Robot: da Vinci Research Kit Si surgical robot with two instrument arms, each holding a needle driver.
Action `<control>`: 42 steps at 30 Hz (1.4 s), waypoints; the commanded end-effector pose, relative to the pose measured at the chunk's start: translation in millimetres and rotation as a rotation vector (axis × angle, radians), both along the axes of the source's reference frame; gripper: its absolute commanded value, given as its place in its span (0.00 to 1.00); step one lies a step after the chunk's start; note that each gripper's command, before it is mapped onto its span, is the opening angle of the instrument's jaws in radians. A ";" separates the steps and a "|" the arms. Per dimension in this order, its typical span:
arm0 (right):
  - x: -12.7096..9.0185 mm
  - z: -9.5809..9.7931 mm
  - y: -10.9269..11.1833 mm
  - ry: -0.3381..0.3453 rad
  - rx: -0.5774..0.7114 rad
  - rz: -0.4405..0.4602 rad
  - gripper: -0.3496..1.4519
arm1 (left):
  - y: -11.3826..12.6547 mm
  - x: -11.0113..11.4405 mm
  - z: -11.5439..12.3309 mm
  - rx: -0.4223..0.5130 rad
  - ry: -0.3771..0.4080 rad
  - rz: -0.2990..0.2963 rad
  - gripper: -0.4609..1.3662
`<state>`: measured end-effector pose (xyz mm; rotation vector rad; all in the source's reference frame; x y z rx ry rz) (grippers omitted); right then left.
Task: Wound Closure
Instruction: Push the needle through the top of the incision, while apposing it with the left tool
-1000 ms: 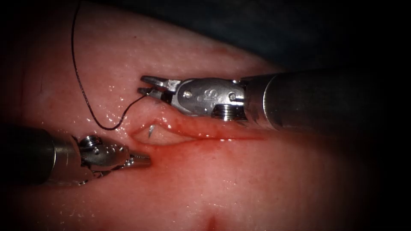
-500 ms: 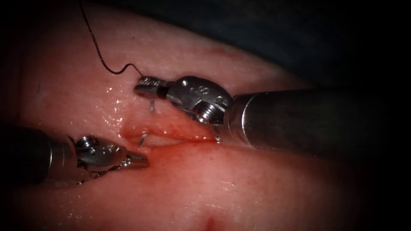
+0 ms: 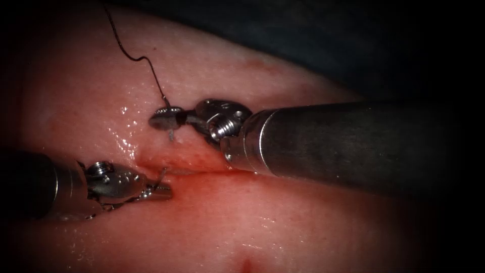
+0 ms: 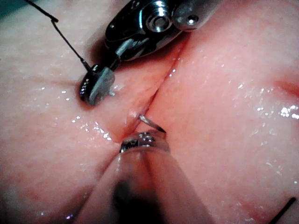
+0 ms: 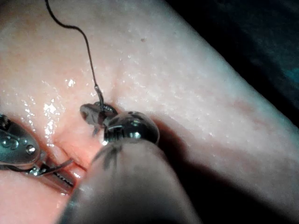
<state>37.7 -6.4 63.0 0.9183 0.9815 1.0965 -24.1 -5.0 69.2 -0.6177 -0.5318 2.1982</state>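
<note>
The tissue [image 3: 303, 217] has a cut [image 3: 202, 169] running across it. My right tool [image 3: 162, 119] is shut on the curved needle near its tail, where the dark thread [image 3: 136, 58] joins it, above the cut's left end. Below the jaws the needle enters the far lip, and its tip [image 3: 162, 175] shows inside the cut. My left tool [image 3: 162, 191] lies shut just below that tip and holds nothing. The left wrist view shows the needle tip [image 4: 152, 122] arching out of the cut just ahead of the left tool [image 4: 142, 140]. The right tool [image 5: 93, 114] grips beside the thread [image 5: 86, 44].
Red fluid [image 3: 217, 178] wets the cut's lips and the near side of the tissue. The thread runs up and away over the far left of the tissue. The right tool's shaft [image 3: 353, 144] lies over the right part of the cut.
The right tool shut on the needle's tail, rolled its wrist and moved down-left, driving the needle through the far lip. The tip came further out toward the left tool. The thread loop was drawn up.
</note>
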 end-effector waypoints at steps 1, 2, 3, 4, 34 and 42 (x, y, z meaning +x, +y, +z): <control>0.1 0.0 -0.1 -0.003 0.043 0.007 0.00 | 0.0 0.1 0.0 -0.001 0.000 0.001 0.22; 0.1 0.1 -0.3 -0.003 0.062 0.009 0.00 | 0.0 0.2 0.0 -0.001 0.000 0.002 0.22; 0.2 0.1 -0.6 -0.001 0.076 0.004 0.00 | 0.0 0.2 0.0 -0.001 -0.001 0.002 0.22; 0.2 0.1 -0.7 0.000 0.081 0.001 0.00 | 0.0 0.3 0.0 -0.001 -0.001 0.003 0.21; -0.8 0.7 2.6 -0.057 -0.511 0.076 0.94 | -0.1 0.4 0.0 -0.001 -0.002 0.005 0.21; -1.3 -1.1 4.2 -0.083 -0.632 0.061 0.86 | -0.1 0.4 0.0 -0.001 -0.002 0.004 0.21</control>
